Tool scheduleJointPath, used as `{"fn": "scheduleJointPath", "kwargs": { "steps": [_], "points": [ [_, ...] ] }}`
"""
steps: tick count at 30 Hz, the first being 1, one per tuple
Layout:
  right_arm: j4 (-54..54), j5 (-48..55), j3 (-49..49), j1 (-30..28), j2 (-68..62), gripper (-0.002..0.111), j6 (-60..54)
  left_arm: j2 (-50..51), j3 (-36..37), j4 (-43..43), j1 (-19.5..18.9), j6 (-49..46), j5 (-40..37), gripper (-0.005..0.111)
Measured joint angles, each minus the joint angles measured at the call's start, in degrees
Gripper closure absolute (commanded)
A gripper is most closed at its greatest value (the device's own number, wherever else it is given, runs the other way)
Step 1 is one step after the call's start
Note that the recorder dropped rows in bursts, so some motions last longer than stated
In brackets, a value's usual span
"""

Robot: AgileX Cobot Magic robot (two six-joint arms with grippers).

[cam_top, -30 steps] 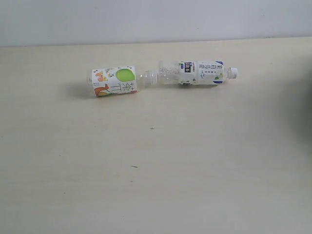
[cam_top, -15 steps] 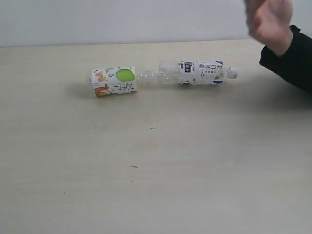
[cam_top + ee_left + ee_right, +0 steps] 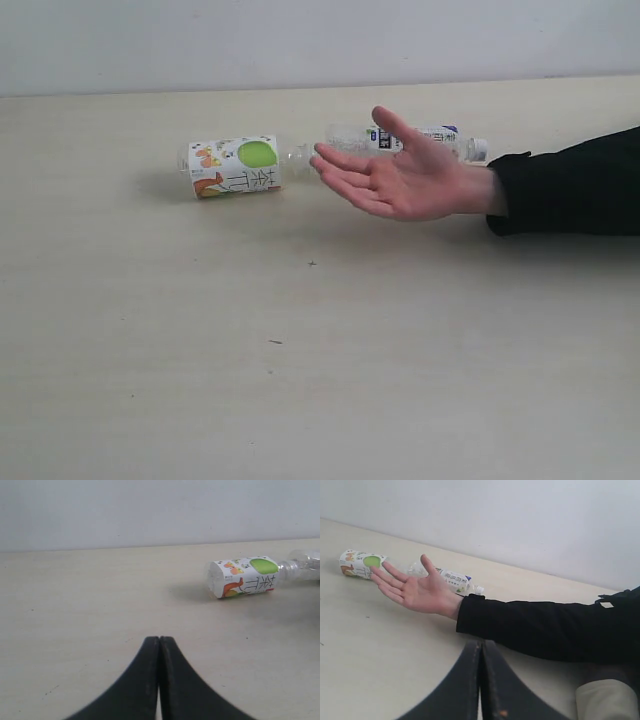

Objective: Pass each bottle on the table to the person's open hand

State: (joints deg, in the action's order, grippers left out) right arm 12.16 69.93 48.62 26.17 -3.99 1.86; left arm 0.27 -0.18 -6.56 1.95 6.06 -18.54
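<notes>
Two bottles lie on their sides end to end on the table point(image 3: 300, 380). The white-labelled bottle with a green spot point(image 3: 235, 167) point(image 3: 244, 577) point(image 3: 360, 563) is at the left. The slim white-and-blue-labelled bottle point(image 3: 440, 138) point(image 3: 454, 580) lies to its right, mostly hidden behind the person's open hand point(image 3: 400, 178) point(image 3: 415, 591). That hand is palm up on a black-sleeved arm point(image 3: 570, 182) coming in from the right. Neither gripper shows in the exterior view. My left gripper point(image 3: 159, 639) is shut and empty, well short of the green-spot bottle. My right gripper point(image 3: 482, 642) is shut and empty, well short of the sleeve.
A pale wall point(image 3: 320, 40) runs behind the table's far edge. The person's beige trouser leg point(image 3: 607, 700) shows low beside the right gripper. A few tiny dark specks point(image 3: 312, 263) dot the tabletop.
The person's hand has come in from the right, dropped from a raised position and now rests open, palm up, in front of the slim bottle. The bottles have not moved.
</notes>
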Motion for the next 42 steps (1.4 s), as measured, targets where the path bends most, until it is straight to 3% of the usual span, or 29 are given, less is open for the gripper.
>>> {"fn": "scheduleJointPath", "kwargs": {
  "steps": [26, 35, 42],
  "points": [
    [1.21, 0.09, 0.0, 0.0, 0.0, 0.108, 0.0, 0.0, 0.0, 0.0, 0.0, 0.0, 0.0, 0.104],
    [2.24, -8.95, -0.43, 0.0, 0.0, 0.108, -0.99, 0.0, 0.0, 0.0, 0.0, 0.0, 0.0, 0.104],
    [5.85, -21.63, -9.48, 0.0, -3.96, 0.108, -1.24, 0.0, 0.0, 0.0, 0.0, 0.0, 0.0, 0.104]
  ]
}}
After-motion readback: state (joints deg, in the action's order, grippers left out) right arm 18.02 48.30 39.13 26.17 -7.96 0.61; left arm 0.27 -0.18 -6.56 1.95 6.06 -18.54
